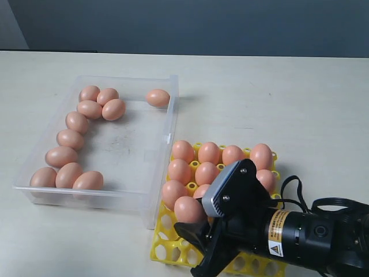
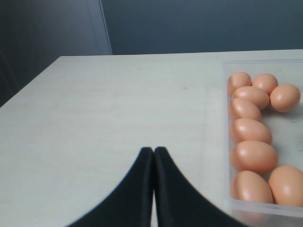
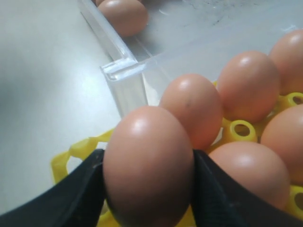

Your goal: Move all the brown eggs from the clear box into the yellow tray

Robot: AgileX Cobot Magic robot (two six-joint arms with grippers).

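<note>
The right hand (image 3: 147,182) is clamped on one brown egg (image 1: 189,208), with a black finger pressed against each side of it. It holds the egg over the near left part of the yellow tray (image 1: 173,247), just in front of the filled rows. Whether the egg already rests in a cup I cannot tell. The tray's far rows carry more brown eggs (image 1: 209,153) seated in cups, and some of them are partly hidden behind the arm (image 1: 305,231). The tray lies on the pale table (image 1: 277,92), just beside the near right corner of the clear box (image 1: 124,79). Eleven eggs lie in the box: ten in a curved line along its left wall and far left corner, and a lone egg (image 1: 157,97) at the far right corner. The left hand (image 2: 154,151) has its fingers pressed together with nothing between them. It is above bare table, near the outside of the box's wall.
</note>
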